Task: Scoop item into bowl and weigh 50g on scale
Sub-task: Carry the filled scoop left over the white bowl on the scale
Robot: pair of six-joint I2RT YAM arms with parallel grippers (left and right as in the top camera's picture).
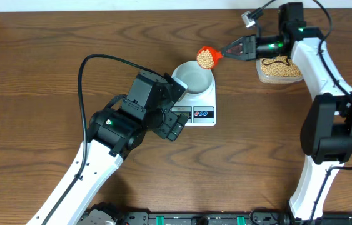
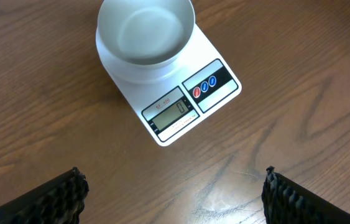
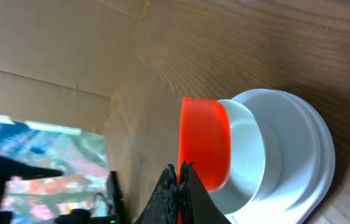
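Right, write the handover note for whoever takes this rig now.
Left gripper: open, empty, hovering beside the white rectangular digital scale.
Right gripper: shut on the handle of the orange plastic scoop, which is full of small round tan-yellow beans and held near the bowl's rim.
Small round pale bowl: on the scale, empty; the display reads 0.
Clear plastic tub of beans: by the right arm.
Done: scoop loaded. Left: tip it in, then add until 50 g.

Orange scoop point(image 3: 204, 143); clear tub point(image 1: 276, 79); wooden table point(image 1: 38, 94).
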